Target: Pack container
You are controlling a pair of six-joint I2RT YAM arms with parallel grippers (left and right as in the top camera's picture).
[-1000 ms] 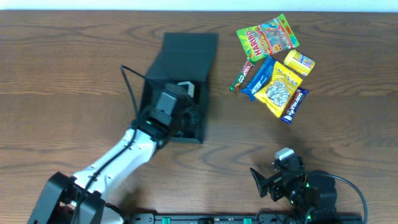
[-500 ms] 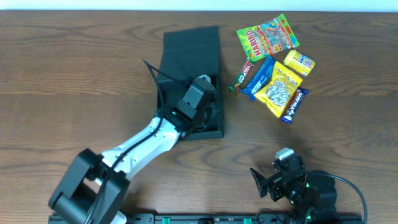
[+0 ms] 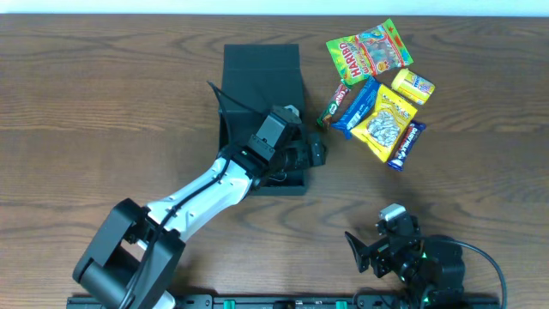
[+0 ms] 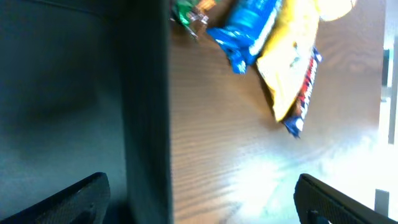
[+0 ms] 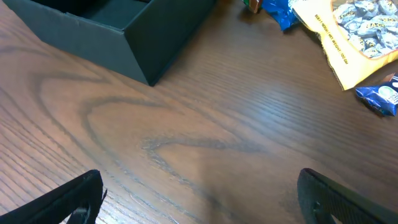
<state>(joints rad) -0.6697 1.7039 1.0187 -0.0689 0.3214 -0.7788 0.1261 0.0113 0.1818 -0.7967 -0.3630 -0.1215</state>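
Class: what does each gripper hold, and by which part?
Nothing. The left gripper stands open astride a wall of the container; the right gripper is open and empty.

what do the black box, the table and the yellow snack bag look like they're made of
Box: likely cardboard with a matte dark finish; thin straight walls and crisp folded edges. Table: wood or wood-look laminate; brown with visible grain and a slight sheen. Yellow bag: probably plastic film; glossy printed surface.

blocked: container [image 3: 262,73] wall between left jaws | free: table [image 3: 480,189] right
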